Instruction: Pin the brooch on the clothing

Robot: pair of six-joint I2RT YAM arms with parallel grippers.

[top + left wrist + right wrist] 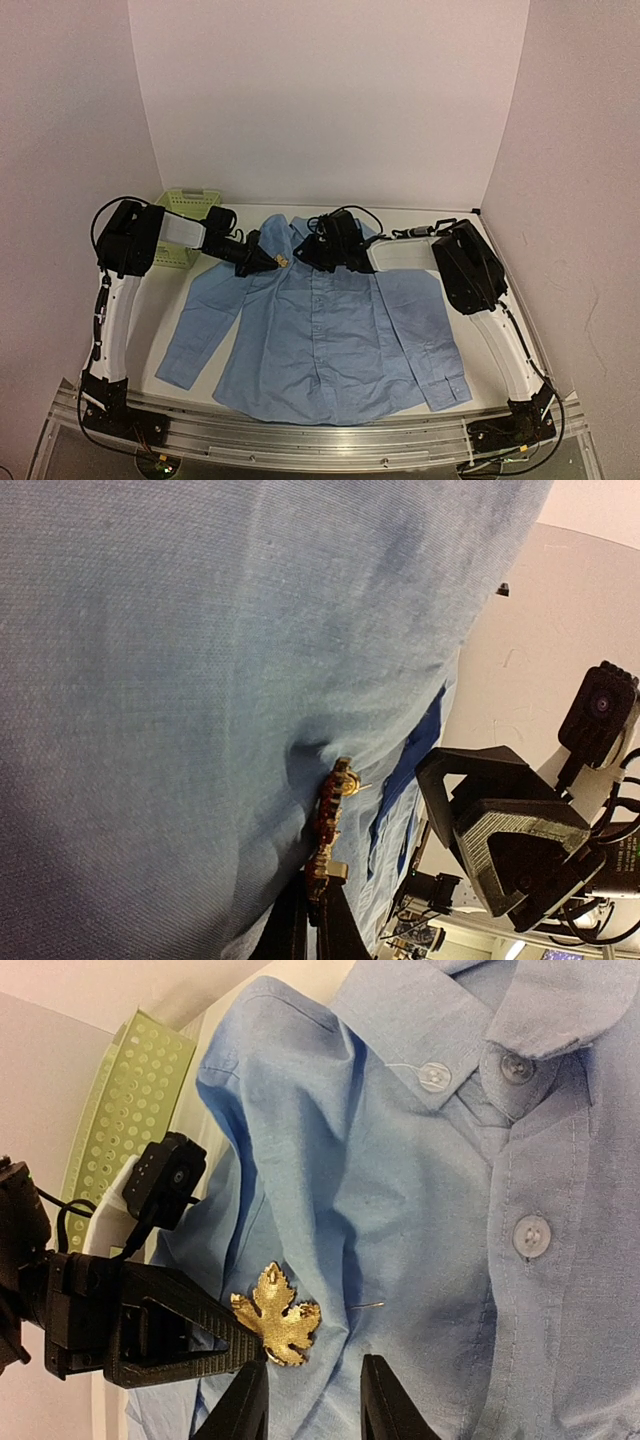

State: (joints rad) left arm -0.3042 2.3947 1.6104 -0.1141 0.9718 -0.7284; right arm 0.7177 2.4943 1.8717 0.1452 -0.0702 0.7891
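- Worktop: white. Both arms reach in from the left and right sides toward the shirt's upper chest.
- Shirt: light blue, lying flat, front up and buttoned. The sleeves are spread and the collar is at the far side. The fabric is bunched into a small fold on the chest, on the left arm's side of the button strip.
- Basket: pale green, in the far left corner near the shirt's shoulder. It has no part in this step.
- Left tool: fingers together, clamped on the brooch's lower edge and holding it against the fold.
- Right tool: fingers apart with nothing between them. It hovers over the cloth just beside the brooch, on the button-strip side.
- Brooch: a leaf, gold on its face and reddish seen edge-on. It sits against the chest fabric between the two tools, below the collar.
- Pin: a thin bright sliver shows on the cloth just beside the leaf. The point seems to pass through the fold and exit there. Whether the catch is closed cannot be told.
- Step, as judged: the cloth looks pierced, so fastening is in hand.
- Next move, as judged: the left tool keeps the leaf steady. The right tool braces the fabric or guides the point toward its catch, in small, slow moves.
- Risk: the fold could slide off the pin if the left tool lets go early.
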